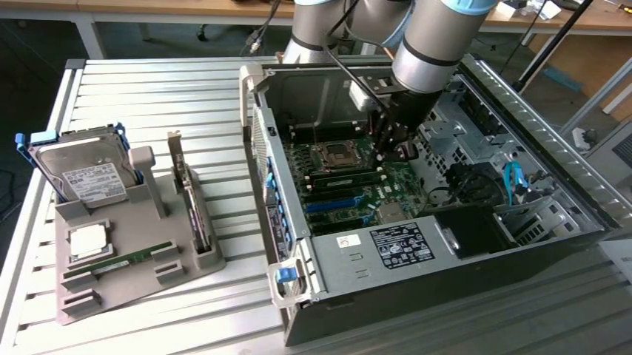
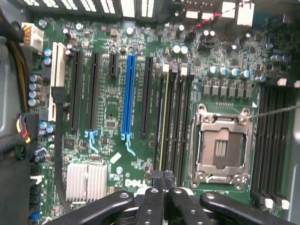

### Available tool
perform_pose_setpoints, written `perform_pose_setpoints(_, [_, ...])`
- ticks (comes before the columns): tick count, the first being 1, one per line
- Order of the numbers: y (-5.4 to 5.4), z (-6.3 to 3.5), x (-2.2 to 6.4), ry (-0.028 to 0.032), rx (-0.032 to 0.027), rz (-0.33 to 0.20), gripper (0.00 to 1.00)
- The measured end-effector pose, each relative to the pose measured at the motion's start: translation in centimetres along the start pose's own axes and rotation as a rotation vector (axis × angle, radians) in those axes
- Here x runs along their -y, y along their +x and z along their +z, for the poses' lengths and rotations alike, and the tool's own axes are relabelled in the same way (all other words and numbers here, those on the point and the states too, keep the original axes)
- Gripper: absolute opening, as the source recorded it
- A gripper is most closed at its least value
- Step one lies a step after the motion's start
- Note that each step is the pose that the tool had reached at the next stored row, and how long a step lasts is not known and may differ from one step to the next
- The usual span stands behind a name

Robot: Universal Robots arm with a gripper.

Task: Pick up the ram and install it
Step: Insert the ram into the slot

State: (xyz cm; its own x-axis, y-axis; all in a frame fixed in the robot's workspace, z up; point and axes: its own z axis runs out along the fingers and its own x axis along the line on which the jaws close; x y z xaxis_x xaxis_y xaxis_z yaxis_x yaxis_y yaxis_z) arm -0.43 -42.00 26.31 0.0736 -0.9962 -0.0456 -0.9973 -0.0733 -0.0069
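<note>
A thin green ram stick (image 2: 162,122) stands edge-on in a black memory slot beside the empty CPU socket (image 2: 222,143), and shows on the motherboard in the exterior view (image 1: 345,177). My gripper (image 2: 164,183) hangs inside the open case (image 1: 393,151), over one end of that stick. Its black fingers (image 2: 152,197) are pressed together, shut, with nothing visible between them. I cannot tell whether they touch the stick. A twin ram stick (image 1: 118,260) lies flat on the grey holder (image 1: 148,285) outside the case.
The holder also carries a silver hard drive (image 1: 84,174), an upright dark expansion card (image 1: 188,200) and a small square chip (image 1: 87,240). The case's walls (image 1: 553,148) and cables (image 1: 511,181) surround the gripper. On the board are a blue slot (image 2: 127,93) and a silver heatsink (image 2: 86,182).
</note>
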Motion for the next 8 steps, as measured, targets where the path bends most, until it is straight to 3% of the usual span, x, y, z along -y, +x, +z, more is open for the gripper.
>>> perform_pose_setpoints(8, [0.06,0.01,0.79,-0.0011,0.0001,0.0,0.11])
